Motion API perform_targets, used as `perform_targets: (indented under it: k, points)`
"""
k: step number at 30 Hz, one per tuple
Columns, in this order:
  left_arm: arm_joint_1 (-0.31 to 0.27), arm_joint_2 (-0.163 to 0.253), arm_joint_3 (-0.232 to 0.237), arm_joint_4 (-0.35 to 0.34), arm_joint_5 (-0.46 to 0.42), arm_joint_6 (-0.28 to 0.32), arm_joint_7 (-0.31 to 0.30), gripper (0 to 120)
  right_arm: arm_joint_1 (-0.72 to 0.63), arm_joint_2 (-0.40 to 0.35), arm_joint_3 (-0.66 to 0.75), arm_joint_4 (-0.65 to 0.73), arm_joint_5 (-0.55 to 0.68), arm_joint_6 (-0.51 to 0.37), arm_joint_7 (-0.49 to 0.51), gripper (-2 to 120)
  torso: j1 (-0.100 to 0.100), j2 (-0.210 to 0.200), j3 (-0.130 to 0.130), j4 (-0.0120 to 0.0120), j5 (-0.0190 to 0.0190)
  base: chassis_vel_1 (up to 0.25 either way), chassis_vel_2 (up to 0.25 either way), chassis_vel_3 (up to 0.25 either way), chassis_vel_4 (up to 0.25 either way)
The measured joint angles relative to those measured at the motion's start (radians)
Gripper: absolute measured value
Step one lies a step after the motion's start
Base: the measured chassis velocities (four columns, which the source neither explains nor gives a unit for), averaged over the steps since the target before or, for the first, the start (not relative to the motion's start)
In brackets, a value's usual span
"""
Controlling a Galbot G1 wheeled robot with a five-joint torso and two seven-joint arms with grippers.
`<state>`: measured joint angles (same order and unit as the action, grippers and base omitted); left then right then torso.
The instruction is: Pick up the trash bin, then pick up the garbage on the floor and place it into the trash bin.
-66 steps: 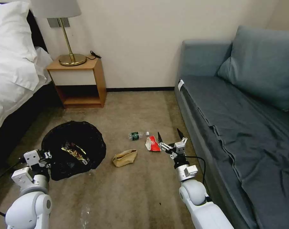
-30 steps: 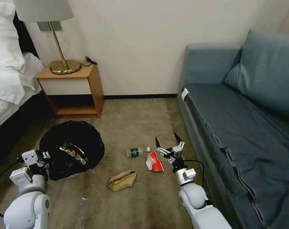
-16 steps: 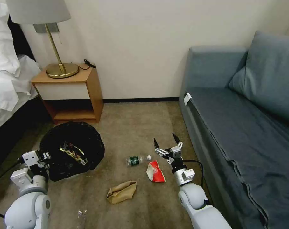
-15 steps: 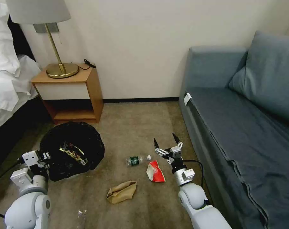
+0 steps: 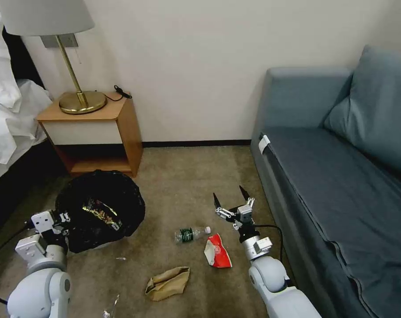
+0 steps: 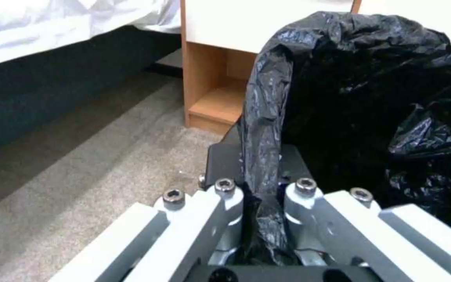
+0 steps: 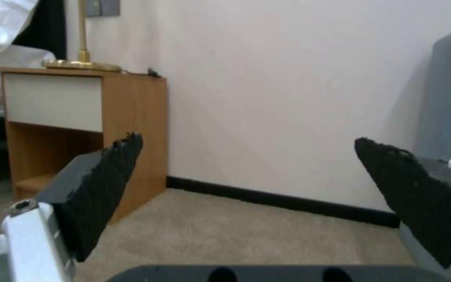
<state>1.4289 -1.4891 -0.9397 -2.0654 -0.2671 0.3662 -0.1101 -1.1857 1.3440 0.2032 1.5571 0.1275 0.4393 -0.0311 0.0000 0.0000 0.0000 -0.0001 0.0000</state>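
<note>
Black liner: our left gripper (image 6: 259, 196) pinches the trash bin (image 5: 101, 210) rim, wrapper (image 5: 101, 212) inside. Floor: paper bag (image 5: 167, 282), bottle (image 5: 191, 233), red packet (image 5: 218, 252), probably light, crushable; pinch edges. Right gripper (image 5: 230, 199) gapes wide, empty, just beyond them.

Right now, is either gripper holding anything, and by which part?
The left gripper is shut on the trash bin, pinching its bag-covered rim. The right gripper is open and holds nothing, above the floor near the red-and-white packet.
</note>
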Motion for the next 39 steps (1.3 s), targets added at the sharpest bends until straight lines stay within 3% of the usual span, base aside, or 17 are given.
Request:
perform_targets:
  k: [3, 9, 11, 15, 18, 22, 25, 31, 39]
  points:
    - [0.000, 0.001, -0.001, -0.003, 0.000, 0.000, -0.001, 4, 0.011, -0.017, -0.013, 0.002, -0.006, -0.002, -0.010, 100, 0.000, 0.000, 0.000, 0.0000, 0.0001, 0.000, 0.000, 0.000, 0.000]
    - [0.000, 0.001, -0.002, -0.011, 0.002, 0.003, -0.001, 4, 0.092, -0.117, -0.048, 0.003, 0.021, -0.048, -0.144, 100, 0.000, 0.000, 0.000, 0.0001, 0.0004, 0.000, 0.000, 0.000, 0.000]
    - [0.005, -0.008, -0.001, -0.023, 0.017, 0.010, 0.003, 4, 0.153, -0.253, -0.116, 0.001, 0.081, -0.096, -0.276, 100, 0.000, 0.000, 0.000, 0.0001, -0.0003, 0.000, 0.000, 0.000, 0.000]
    - [0.013, -0.018, 0.007, -0.038, 0.027, 0.015, 0.010, 4, 0.196, -0.327, -0.185, -0.018, 0.137, -0.123, -0.360, 100, 0.000, 0.000, 0.000, 0.0000, 0.0003, 0.000, 0.000, 0.000, 0.000]
    - [0.016, -0.030, 0.016, -0.043, 0.044, 0.017, 0.013, 4, 0.300, -0.402, -0.337, -0.080, 0.222, -0.145, -0.458, 100, 0.000, 0.000, 0.000, -0.0002, 0.0001, 0.000, 0.000, 0.000, 0.000]
    - [0.015, -0.036, 0.017, -0.037, 0.052, 0.017, 0.009, 4, 0.392, -0.410, -0.440, -0.134, 0.245, -0.148, -0.500, 100, 0.000, 0.000, 0.000, 0.0002, 0.0002, 0.000, 0.000, 0.000, 0.000]
    - [0.013, -0.041, 0.016, -0.031, 0.059, 0.017, 0.010, 4, 0.506, -0.377, -0.568, -0.232, 0.258, -0.133, -0.565, 100, 0.000, 0.000, 0.000, 0.0003, -0.0001, 0.000, 0.000, 0.000, 0.000]
    - [0.003, -0.037, 0.002, -0.003, 0.064, 0.015, 0.006, 4, 0.568, -0.309, -0.693, -0.358, 0.258, -0.113, -0.666, 100, 0.000, 0.000, 0.000, 0.0001, -0.0001, 0.000, 0.000, 0.000, 0.000]
    - [-0.006, -0.044, 0.005, 0.007, 0.073, 0.014, 0.006, 4, 0.624, -0.228, -0.844, -0.489, 0.245, -0.093, -0.728, 100, 0.000, 0.000, 0.000, 0.0001, -0.0001, 0.000, 0.000, 0.000, 0.000]
